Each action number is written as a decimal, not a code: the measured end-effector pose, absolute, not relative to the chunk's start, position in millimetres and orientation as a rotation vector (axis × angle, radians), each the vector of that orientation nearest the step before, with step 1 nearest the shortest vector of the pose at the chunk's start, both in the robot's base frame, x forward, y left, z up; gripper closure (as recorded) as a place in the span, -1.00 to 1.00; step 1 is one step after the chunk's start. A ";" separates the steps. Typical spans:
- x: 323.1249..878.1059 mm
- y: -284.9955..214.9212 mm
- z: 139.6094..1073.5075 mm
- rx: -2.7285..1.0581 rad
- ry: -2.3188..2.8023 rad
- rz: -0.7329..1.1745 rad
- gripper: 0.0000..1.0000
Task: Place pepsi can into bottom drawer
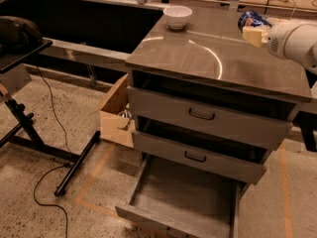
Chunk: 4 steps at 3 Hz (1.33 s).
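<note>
The pepsi can (251,19), blue with a bit of red and white, is held in my gripper, above the back right of the grey cabinet top (208,58). My gripper (251,32), cream-coloured at the end of a white arm (294,39), reaches in from the right. It is closed on the can, partly covering it. The bottom drawer (183,197) is pulled out far towards me, and its flat grey floor is bare. The two upper drawers (208,120) stand slightly ajar.
A white bowl (177,16) stands at the back left of the cabinet top. An open cardboard box (116,115) sits on the floor left of the cabinet. A black stand (29,128) and a cable (44,202) are further left. A cluttered table runs along the back.
</note>
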<state>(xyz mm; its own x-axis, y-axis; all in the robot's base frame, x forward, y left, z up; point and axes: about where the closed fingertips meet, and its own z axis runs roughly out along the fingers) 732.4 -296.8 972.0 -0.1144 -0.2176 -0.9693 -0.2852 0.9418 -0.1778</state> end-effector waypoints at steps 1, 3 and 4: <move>689.5 -295.4 980.0 -0.429 1.716 0.185 1.00; 598.1 -287.0 985.6 -0.508 1.722 0.392 1.00; 564.6 -272.3 986.8 -0.594 1.703 0.531 1.00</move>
<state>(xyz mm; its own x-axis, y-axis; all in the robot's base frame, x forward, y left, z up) 564.6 -272.3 986.8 -0.1739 -0.1041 -0.9792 -0.6423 0.7657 0.0326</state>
